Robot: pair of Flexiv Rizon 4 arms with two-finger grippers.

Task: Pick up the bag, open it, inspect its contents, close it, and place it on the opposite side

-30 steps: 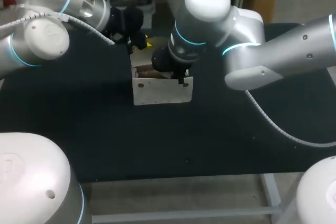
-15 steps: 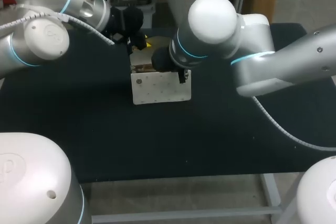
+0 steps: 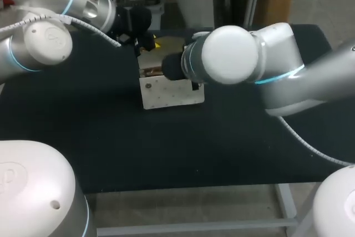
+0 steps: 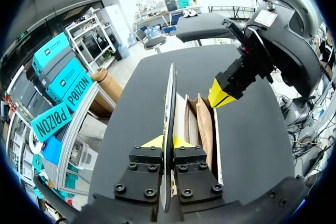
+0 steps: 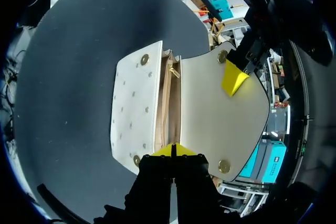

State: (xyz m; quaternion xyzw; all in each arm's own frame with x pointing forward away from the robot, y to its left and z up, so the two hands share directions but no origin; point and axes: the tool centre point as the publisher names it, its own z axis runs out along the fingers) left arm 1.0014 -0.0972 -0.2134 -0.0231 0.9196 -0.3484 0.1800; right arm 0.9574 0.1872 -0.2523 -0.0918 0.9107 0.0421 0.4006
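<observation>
Left gripper (image 4: 168, 141) is pinching the raised flap (image 5: 220, 108) of the white bag (image 3: 172, 94), which is sitting on the table (image 3: 111, 148) toward its far edge. Right gripper (image 5: 173, 150) is holding its fingers pressed together at the mouth rim; whether it is gripping the rim cannot be determined. Right arm (image 3: 233, 55) is blocking that gripper in the head view, its large joint having swung down the picture since earlier. Both wrist views are showing the brown lining (image 5: 170, 103).

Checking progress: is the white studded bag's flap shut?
No, the white studded bag has its flap folded open, baring the tan lining.
</observation>
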